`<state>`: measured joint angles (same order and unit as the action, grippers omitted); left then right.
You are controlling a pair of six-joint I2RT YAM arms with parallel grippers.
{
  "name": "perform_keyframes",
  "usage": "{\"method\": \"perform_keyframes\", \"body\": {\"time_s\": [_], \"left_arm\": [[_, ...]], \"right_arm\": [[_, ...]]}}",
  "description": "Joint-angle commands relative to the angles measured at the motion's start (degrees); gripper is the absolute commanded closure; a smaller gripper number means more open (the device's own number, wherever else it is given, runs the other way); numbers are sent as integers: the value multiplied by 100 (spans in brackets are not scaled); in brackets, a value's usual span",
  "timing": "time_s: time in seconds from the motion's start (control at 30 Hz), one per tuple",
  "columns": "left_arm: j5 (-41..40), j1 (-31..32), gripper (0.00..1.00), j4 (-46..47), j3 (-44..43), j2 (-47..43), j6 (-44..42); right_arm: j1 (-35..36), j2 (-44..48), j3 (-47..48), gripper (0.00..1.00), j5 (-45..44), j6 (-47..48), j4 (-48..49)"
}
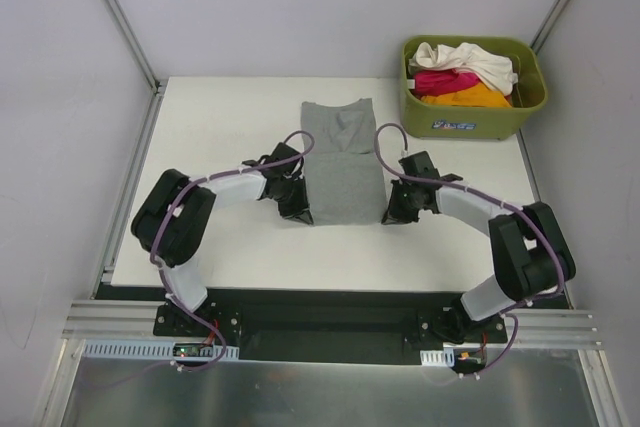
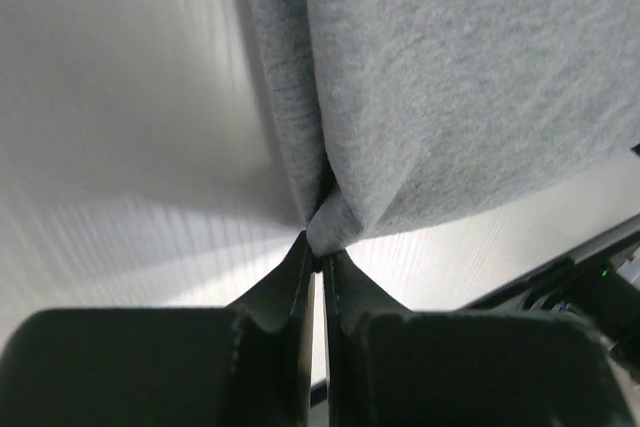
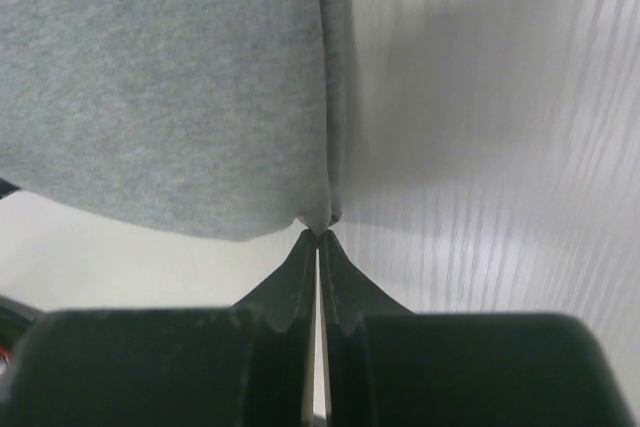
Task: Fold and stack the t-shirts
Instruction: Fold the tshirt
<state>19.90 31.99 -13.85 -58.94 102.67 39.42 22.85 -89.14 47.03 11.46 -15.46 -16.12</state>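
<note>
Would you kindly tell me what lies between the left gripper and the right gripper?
The grey t-shirt spans that stretch in the top view; the left gripper and right gripper each pinch a near corner.

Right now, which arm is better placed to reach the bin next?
Right: the bin sits far right, on that arm's side, though the right claw is shut on a near corner of the grey shirt.

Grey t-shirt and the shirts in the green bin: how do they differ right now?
The grey t-shirt lies flat on the table; the bin shirts sit crumpled in a heap. The grey t-shirt is pinched at both near corners by fingers; the bin shirts are untouched. Both are plain cloth.
</note>
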Motion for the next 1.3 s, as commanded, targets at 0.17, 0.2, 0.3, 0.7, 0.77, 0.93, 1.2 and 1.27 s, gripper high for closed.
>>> {"method": "perform_keyframes", "body": {"time_s": [0.17, 0.2, 0.3, 0.7, 0.77, 0.93, 1.2, 1.27], "left_arm": [[49, 606, 100, -372, 1585, -2654, 355], [75, 624, 100, -460, 1622, -3135, 391], [-21, 642, 100, -654, 1544, -4032, 391], [-970, -120, 100, -848, -55, -3616, -294], [-944, -298, 100, -848, -389, -3256, -425], [-821, -719, 100, -848, -1083, -2525, -602], [-374, -1344, 100, -848, -2016, -882, -699], [-155, -1493, 100, -848, -2270, -383, -690]], "right_arm": [[1360, 2494, -633, 99, 217, -333, -1252], [1545, 2681, -572, 99, 138, -482, -1488], [1960, 3323, -449, 99, -109, -879, -1605], [1521, 2350, 1809, 99, -1294, 130, -1807], [1293, 1990, 2073, 100, -1436, 245, -1763], [775, 1129, 2890, 99, -1199, 623, -1508], [264, -620, 3971, 99, -1076, 852, -1324], [132, -989, 4270, 99, -980, 861, -1306]]}}
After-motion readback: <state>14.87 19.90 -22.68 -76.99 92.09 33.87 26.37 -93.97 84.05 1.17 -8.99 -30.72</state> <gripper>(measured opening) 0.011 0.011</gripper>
